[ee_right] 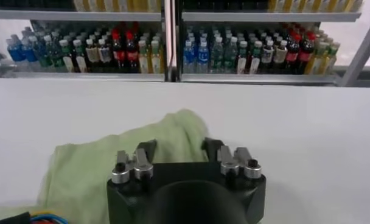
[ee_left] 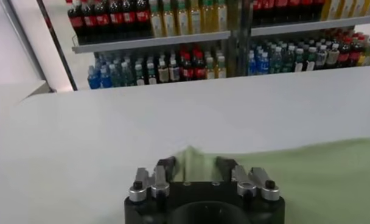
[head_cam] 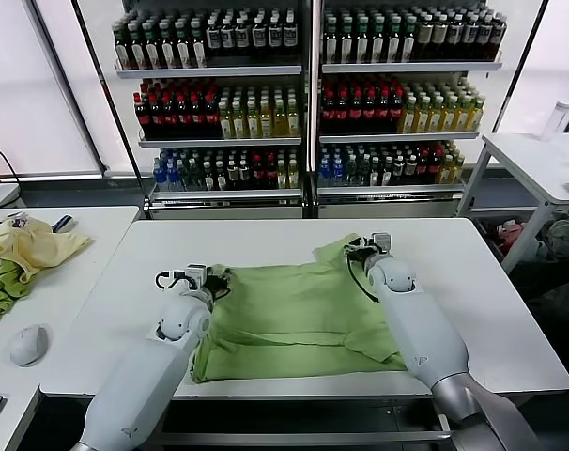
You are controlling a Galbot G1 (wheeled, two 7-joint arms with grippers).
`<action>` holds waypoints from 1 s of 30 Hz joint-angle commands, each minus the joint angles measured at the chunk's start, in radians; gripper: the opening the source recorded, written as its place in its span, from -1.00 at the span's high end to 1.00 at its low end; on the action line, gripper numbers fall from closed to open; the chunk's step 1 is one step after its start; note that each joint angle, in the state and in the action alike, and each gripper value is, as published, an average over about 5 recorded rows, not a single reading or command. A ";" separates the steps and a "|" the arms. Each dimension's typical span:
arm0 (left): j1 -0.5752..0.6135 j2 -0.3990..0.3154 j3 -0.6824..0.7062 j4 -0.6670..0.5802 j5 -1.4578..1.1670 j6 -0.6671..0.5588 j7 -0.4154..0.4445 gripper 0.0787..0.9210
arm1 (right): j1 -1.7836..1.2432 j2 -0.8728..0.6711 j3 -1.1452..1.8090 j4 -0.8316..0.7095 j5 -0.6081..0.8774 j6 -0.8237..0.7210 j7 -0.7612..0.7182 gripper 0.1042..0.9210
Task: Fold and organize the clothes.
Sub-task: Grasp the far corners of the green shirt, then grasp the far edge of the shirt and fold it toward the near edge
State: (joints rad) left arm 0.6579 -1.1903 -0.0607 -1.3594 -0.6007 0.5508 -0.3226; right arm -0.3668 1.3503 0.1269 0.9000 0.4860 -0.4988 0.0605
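Two grippers over the table (head_cam: 491, 310): left gripper (head_cam: 204, 277) and right gripper (head_cam: 367, 246), jaws parted, straddle the shirt's (head_cam: 294, 310) 10 and 2 o'clock corners, mid-table.

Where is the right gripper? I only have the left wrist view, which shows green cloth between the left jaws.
Observer: In the head view, the right gripper sits at the far right corner of the light green shirt.
Operator: Are its jaws around cloth too?
Observer: Yes. The right wrist view shows them open, with a raised fold of the shirt between them.
Operator: Anything else nearby?
Observer: A pale yellow garment and a computer mouse lie on the side table to the robot's left.
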 commanded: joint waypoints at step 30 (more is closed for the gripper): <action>0.321 0.128 -0.160 -0.469 -0.115 -0.111 0.045 0.95 | -0.411 -0.233 0.134 0.746 0.125 0.013 0.028 0.95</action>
State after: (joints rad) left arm 0.8335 -1.0990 -0.1660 -1.6321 -0.7026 0.4464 -0.2824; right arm -0.6302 1.1895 0.2125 1.3966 0.5920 -0.4872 0.0859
